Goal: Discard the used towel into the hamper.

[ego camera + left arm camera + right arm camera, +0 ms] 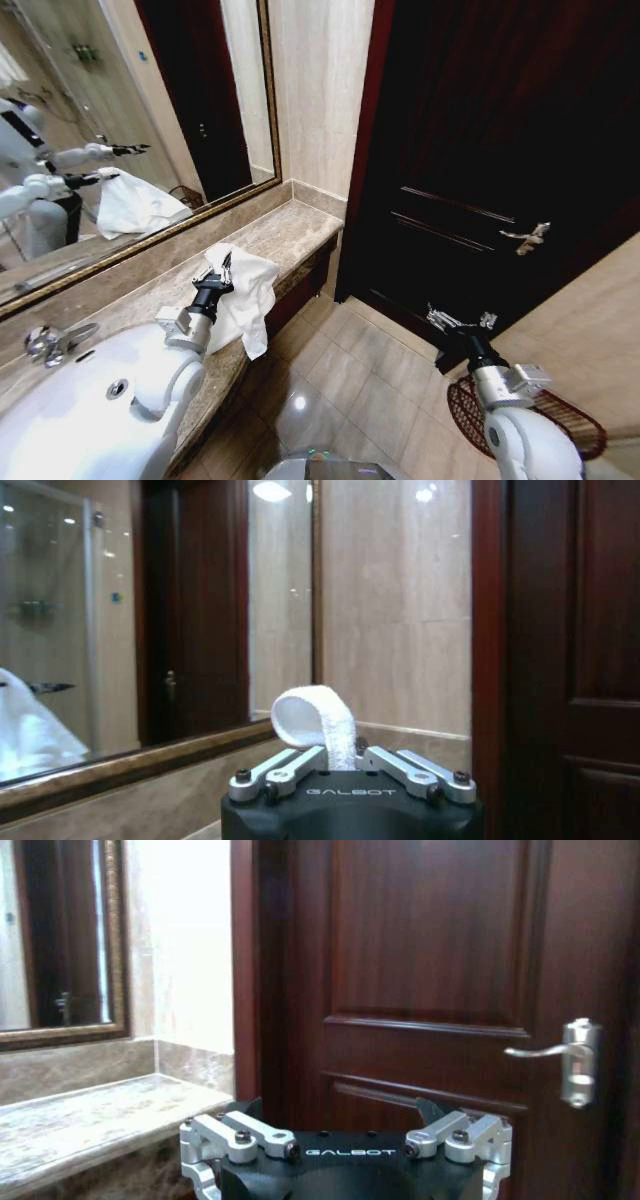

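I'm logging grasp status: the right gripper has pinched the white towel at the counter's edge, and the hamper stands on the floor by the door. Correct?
Not quite: the left gripper pinches the towel, as the head view shows. The right gripper hangs open above the hamper.

Marble table (290, 230) runs along wall, ends near door. White sink (70, 420) sunk in table, drain (118, 389) in basin, chrome faucet (45, 343) behind it. Gold-framed mirror (130, 100) above table, leaning on beige wall (320, 90). Dark wood door (500, 140) beside table end, closed, panelled, silver lever handle (527, 238) on it. Tiled floor (350, 390) glossy, ceiling light reflected in it. Glass shower panel (50, 615) reflected in mirror.
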Tool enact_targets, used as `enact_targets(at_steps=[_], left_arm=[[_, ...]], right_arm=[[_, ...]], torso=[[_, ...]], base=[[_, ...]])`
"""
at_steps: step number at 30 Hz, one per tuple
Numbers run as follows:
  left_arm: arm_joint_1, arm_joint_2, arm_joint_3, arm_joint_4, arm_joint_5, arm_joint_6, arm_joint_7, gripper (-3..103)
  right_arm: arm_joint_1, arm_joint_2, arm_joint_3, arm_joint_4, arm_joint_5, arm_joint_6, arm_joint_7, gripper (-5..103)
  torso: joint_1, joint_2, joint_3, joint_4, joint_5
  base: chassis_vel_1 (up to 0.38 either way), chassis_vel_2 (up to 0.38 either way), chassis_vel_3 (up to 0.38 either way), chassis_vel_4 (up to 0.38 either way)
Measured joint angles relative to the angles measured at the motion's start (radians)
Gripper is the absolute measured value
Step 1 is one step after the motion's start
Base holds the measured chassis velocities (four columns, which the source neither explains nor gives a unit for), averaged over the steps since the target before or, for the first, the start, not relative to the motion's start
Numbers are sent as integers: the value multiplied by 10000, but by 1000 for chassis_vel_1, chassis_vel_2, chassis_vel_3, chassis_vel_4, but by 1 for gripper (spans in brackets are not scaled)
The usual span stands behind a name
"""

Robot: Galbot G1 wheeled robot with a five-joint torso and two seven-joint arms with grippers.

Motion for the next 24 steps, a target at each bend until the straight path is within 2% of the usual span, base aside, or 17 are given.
enact_targets(at_steps=[24], left_arm=[[181,-174,2,-73,203,-148,166,2]], right_arm=[[-175,67,36,189,96,44,144,100]], torso=[[0,0,0,-1,-1]], base=[[-109,-118,-110,-110]])
